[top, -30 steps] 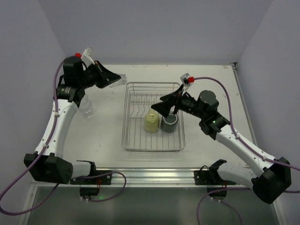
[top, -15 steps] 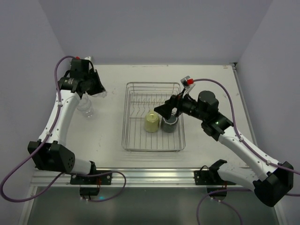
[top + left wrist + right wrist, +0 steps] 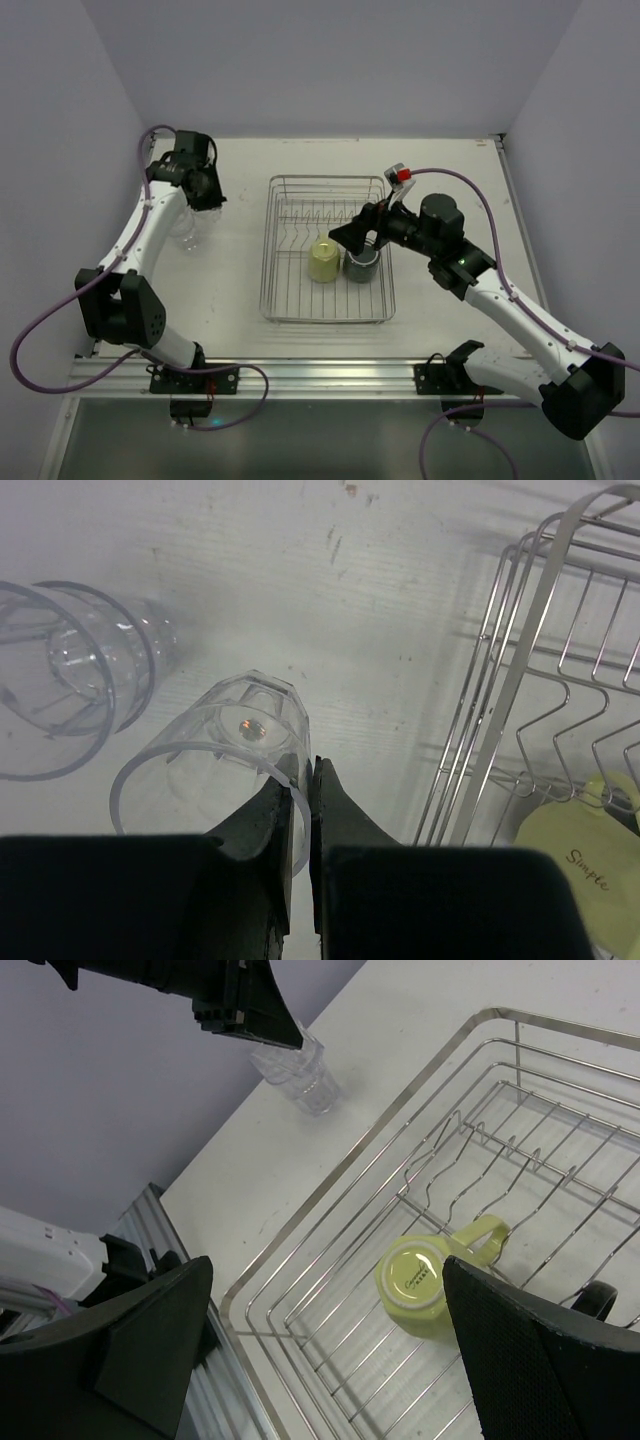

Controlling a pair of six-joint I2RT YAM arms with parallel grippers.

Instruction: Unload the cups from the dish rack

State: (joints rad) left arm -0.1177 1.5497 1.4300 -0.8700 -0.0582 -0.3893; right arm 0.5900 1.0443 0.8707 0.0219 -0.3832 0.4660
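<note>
Though partly masked by left gripper (image 3: 305,770), jaws clamped on its rim: clear tumbler (image 3: 225,745), held above table left of dish rack (image 3: 327,178); second tumbler (image 3: 80,670), edge-cropped, beside. Right gripper (image 3: 345,240), jaws wide apart, over racked yellow cup (image 3: 323,260) and half-hidden dark mug (image 3: 361,265).

A white tabletop (image 3: 450,180) spreads out in front of me, boxed in on three sides by pale lavender walls: the back wall (image 3: 330,60), the left wall (image 3: 50,150) and the right wall (image 3: 590,150). A silver aluminium rail (image 3: 320,372) runs along its near edge, with a darker grey-green panel (image 3: 330,440) below. Seen close through my left wrist view, the tabletop's surface looks worn, with small dark scuff marks (image 3: 335,540) and faint scratches.
</note>
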